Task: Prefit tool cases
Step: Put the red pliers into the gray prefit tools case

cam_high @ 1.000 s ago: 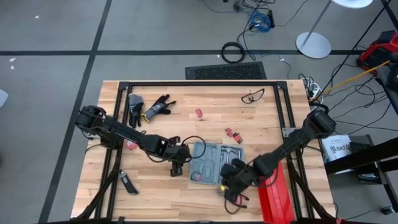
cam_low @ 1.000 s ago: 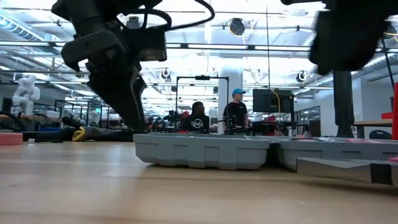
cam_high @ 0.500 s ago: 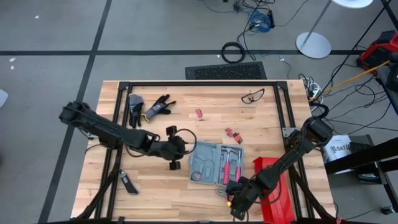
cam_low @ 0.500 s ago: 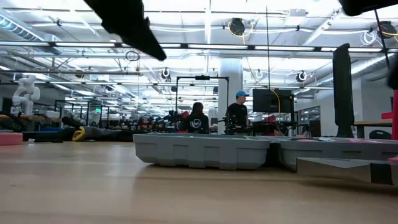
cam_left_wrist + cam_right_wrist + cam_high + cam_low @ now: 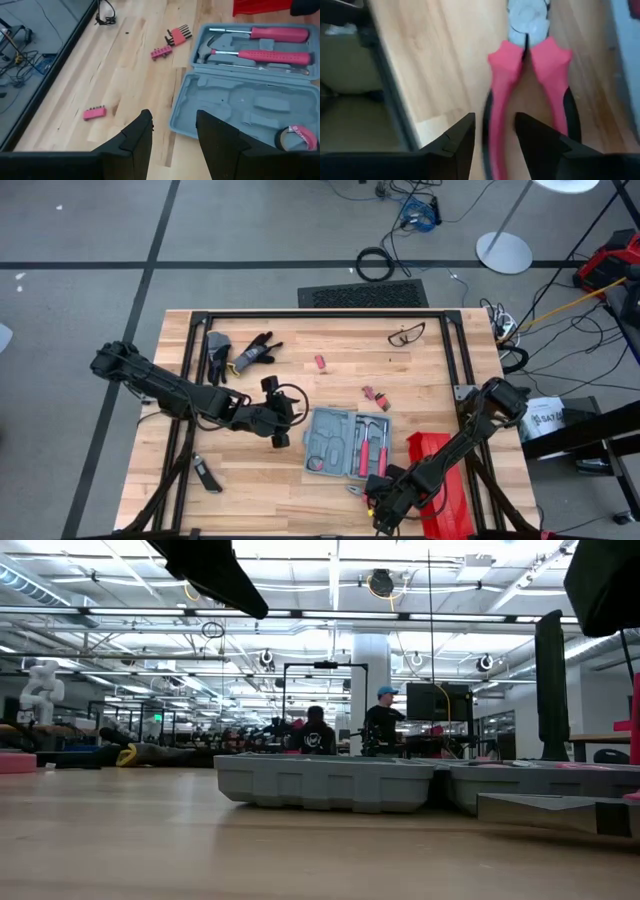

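The tool case [image 5: 345,442] lies open and flat on the table, blue-grey with grey slots; in the left wrist view the tool case [image 5: 240,100] has a pink-handled hammer [image 5: 277,56] and a roll of tape [image 5: 292,136] lying in it. My left gripper [image 5: 172,137] hangs open above the bare wood just left of the case and holds nothing. My right gripper [image 5: 494,137] is open near the table's front edge, pointing steeply down over pink-handled pliers [image 5: 527,65] that lie on the wood. One pliers handle [image 5: 496,115] lies between its fingers; I cannot tell whether they touch it.
A red ribbed box [image 5: 440,480] lies right of the case. Hex keys [image 5: 179,35] and pink bit holders [image 5: 161,51] lie beyond the case. Gloves [image 5: 245,352] and safety glasses [image 5: 405,334] lie at the back, a small dark tool [image 5: 207,475] at the front left.
My left gripper has risen from the case's left edge, moved a little toward the table's back and tipped more level. My right gripper has gone from over the case's right half toward the near edge and down to the pliers.
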`<action>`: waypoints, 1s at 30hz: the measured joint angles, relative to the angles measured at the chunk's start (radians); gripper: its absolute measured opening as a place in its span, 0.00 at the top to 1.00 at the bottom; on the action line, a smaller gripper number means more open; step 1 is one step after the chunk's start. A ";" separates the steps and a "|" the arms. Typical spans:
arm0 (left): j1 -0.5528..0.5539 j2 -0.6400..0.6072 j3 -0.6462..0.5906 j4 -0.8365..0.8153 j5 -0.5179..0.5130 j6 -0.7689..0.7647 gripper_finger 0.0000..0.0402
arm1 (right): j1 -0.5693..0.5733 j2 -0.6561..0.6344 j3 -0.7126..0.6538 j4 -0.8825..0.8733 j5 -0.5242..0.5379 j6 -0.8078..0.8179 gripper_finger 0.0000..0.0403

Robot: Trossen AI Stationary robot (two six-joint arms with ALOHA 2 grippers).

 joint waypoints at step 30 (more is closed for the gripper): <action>0.041 0.151 0.000 0.238 0.213 0.757 0.61 | 0.011 0.084 0.490 -0.686 0.291 0.308 0.90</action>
